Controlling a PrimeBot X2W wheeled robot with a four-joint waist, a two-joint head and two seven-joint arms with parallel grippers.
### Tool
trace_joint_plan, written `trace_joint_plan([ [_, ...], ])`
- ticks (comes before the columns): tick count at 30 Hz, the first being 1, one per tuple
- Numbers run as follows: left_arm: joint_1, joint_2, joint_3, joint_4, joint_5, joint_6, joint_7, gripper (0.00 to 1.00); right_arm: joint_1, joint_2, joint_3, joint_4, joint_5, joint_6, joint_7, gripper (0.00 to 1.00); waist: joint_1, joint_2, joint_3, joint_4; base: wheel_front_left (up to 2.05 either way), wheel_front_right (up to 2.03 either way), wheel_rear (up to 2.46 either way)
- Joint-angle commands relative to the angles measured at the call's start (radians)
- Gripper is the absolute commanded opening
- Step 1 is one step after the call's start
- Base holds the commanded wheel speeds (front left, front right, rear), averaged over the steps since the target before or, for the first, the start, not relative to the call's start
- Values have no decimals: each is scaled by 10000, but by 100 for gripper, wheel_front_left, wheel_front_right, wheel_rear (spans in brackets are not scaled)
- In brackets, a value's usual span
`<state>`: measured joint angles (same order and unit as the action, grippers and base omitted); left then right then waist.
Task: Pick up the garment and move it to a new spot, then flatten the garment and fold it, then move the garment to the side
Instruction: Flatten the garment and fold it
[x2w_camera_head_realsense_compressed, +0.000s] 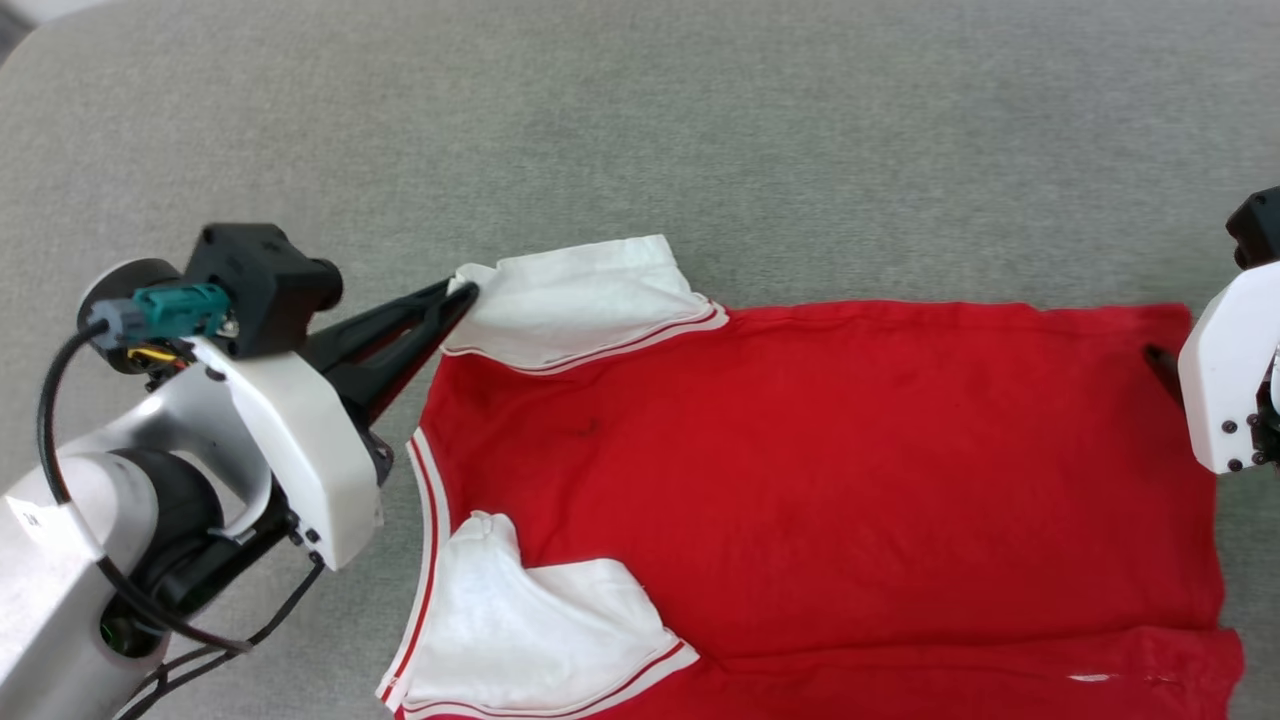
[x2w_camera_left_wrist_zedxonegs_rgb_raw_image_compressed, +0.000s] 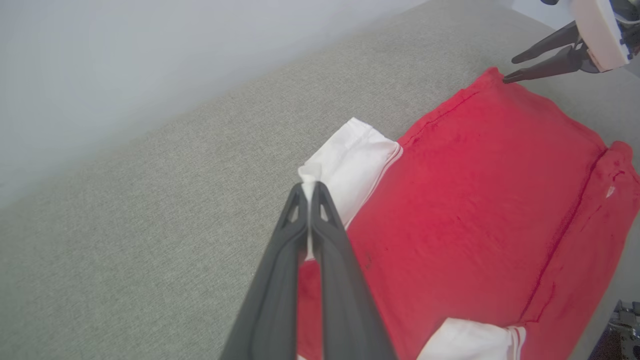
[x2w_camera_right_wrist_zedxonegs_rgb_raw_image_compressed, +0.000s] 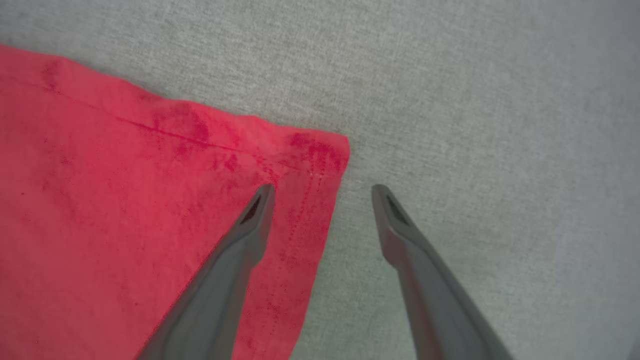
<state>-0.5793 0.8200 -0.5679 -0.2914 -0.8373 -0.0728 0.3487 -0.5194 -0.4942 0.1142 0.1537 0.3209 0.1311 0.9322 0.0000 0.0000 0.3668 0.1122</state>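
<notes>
The garment (x2w_camera_head_realsense_compressed: 800, 450) lies spread on the grey cushion, its plain red side up and both white sleeves folded in over the body. My left gripper (x2w_camera_head_realsense_compressed: 465, 292) is shut on the corner of the far white sleeve (x2w_camera_head_realsense_compressed: 590, 300); in the left wrist view its fingers (x2w_camera_left_wrist_zedxonegs_rgb_raw_image_compressed: 320, 200) pinch that sleeve corner (x2w_camera_left_wrist_zedxonegs_rgb_raw_image_compressed: 350, 165). My right gripper (x2w_camera_right_wrist_zedxonegs_rgb_raw_image_compressed: 322, 190) is open at the garment's far hem corner (x2w_camera_right_wrist_zedxonegs_rgb_raw_image_compressed: 320, 150), one finger over red fabric and the other over bare cushion. In the head view its white wrist housing hides most of it, leaving a dark finger (x2w_camera_head_realsense_compressed: 1158, 362).
The grey woven cushion (x2w_camera_head_realsense_compressed: 700, 130) stretches wide beyond the garment, with a rounded corner at the upper left. A pale wall (x2w_camera_left_wrist_zedxonegs_rgb_raw_image_compressed: 125, 60) rises behind it. The near sleeve (x2w_camera_head_realsense_compressed: 520, 620) and a folded-over red strip (x2w_camera_head_realsense_compressed: 1000, 685) lie near the bottom edge.
</notes>
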Motion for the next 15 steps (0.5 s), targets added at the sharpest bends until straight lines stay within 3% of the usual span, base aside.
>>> trace_joint_plan([
  [1, 145, -44, -54, -163, 88, 74, -50, 0, -177, -67, 83, 256, -133, -8, 93, 100, 0, 0, 198, 238, 0, 0, 0],
  [13, 462, -232, -378, -258, 184, 226, -92, 0, -81, 464, 503, 1438, -199, -3, -406, 100, 0, 0, 482, 542, 0, 0, 0],
  [15, 509, -183, -388, -166, 271, 270, -102, 0, -104, 554, 495, 1594, -84, 6, -573, 29, 0, 0, 436, 531, 0, 0, 0],
])
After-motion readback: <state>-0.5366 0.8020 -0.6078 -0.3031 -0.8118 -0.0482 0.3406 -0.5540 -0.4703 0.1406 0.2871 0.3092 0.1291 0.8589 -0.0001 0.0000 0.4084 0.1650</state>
